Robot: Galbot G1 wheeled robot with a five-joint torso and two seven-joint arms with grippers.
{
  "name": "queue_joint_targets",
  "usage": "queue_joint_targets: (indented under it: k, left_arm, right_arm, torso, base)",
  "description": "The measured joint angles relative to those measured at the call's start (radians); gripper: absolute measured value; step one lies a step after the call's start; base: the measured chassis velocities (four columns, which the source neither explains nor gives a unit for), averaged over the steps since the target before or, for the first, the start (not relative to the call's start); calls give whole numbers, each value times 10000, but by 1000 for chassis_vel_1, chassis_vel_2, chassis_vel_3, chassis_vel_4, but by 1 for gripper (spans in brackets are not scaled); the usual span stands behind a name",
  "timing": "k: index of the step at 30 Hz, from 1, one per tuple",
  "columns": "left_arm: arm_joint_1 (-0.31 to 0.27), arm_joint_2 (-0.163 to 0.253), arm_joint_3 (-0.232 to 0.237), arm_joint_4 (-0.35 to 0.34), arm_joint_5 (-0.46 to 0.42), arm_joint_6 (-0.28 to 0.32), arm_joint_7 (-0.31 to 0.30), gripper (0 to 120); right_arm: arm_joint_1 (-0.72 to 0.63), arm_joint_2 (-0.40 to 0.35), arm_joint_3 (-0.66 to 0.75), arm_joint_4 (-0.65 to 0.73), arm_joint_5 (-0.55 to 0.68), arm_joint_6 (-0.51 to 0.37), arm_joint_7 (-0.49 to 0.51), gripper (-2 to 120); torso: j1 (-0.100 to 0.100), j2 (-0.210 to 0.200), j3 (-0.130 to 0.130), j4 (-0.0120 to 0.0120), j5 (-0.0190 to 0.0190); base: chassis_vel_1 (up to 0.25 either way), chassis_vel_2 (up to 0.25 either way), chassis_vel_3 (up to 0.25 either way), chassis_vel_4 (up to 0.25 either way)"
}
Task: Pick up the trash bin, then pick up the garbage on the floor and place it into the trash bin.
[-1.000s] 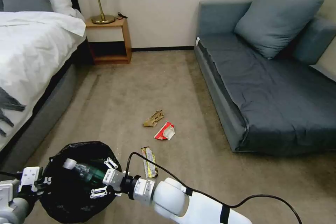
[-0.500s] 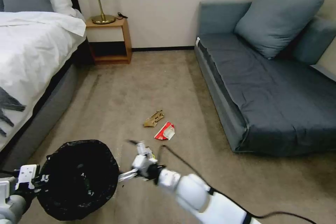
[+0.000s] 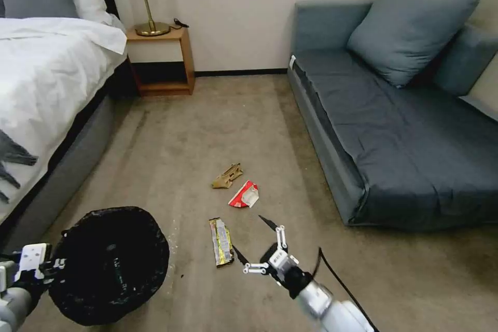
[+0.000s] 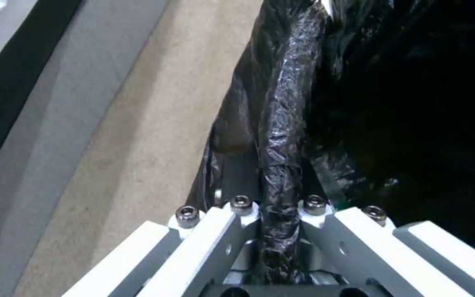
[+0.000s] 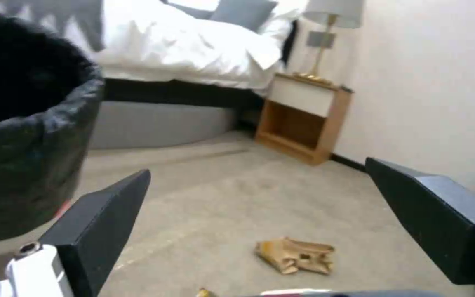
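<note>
Right gripper [image 3: 255, 245] now clear of the trash bin [image 3: 106, 264], hanging low over the carpet just beside the yellow-silver snack wrapper [image 3: 221, 241]. Jaws spread wide, nothing between them. A second ago: same gripper over the bin mouth, shut on the green bottle. Bottle no longer in the grasp, so judged dropped into the bin; only a faint greenish glint shows inside the black liner, not enough to confirm.

Left gripper [image 4: 277, 231] clamped on the bagged rim, bin held off to the robot's left, mouth up, much as before.

Remaining on the floor: snack wrapper nearest, red-and-white wrapper [image 3: 244, 194] beyond it, crumpled tan paper [image 3: 226, 176] farther still, near each other but not touching.

Assessment: one of four pieces disposed of, three outstanding. Open jaws beside the snack wrapper suggest that piece is the one now being approached.
</note>
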Motion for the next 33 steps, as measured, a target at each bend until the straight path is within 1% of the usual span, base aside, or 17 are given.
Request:
queue_joint_targets:
  k: [3, 6, 9, 16, 20, 23, 26, 30, 33]
  left_arm:
    - [50, -77, -19, -99, -2, 0, 3, 2]
    - [121, -109, -138, -143, -20, 0, 6, 2]
    - [223, -44, -315, -144, -103, 0, 23, 2]
    - [213, 64, -537, -104, -260, 0, 31, 2]
    - [172, 135, -654, -44, -357, 0, 33, 2]
    - [85, 284, -819, 87, -494, 0, 34, 2]
    - [25, 313, -836, 128, -527, 0, 35, 2]
    - [-40, 349, -842, 210, -552, 0, 35, 2]
    - [-85, 392, -842, 280, -552, 0, 34, 2]
  right_arm:
    - [-1, 150, -31, 148, 132, -111, 192, 100]
    - [67, 145, -168, 178, 153, -263, 165, 100]
    - [104, 109, -222, 174, 222, -306, -39, 100]
    - [213, 48, -225, 81, 441, -220, -431, 100]
    - [250, 17, -223, 40, 443, -222, -472, 100]
    - [321, -18, -261, -37, 439, -306, -499, 100]
    - [359, -20, -296, -68, 418, -373, -505, 100]
    - [407, -56, -424, -93, 377, -611, -483, 100]
    - [448, -289, -627, -96, 487, -1077, -727, 100]
  torso:
    - [0, 0, 0, 0, 0]
    - [0, 0, 0, 0, -1]
    - [0, 0, 0, 0, -2]
    - [0, 0, 0, 1, -2]
    - [-1, 0, 0, 2, -2]
    - [0, 0, 1, 0, -1]
    - [1, -1, 2, -2, -4]
    - [0, 0, 2, -2, -2]
    - [1, -1, 2, -2, -2]
  base:
    - [0, 0, 0, 0]
    - [0, 0, 0, 0]
    - [0, 0, 0, 0]
    - [-33, 31, 34, -36]
    - [-130, 135, 140, -120]
    - [-200, 200, 196, -220]
    - [-228, 221, 233, -214]
    - [-210, 213, 220, -220]
    - [-168, 164, 180, -187]
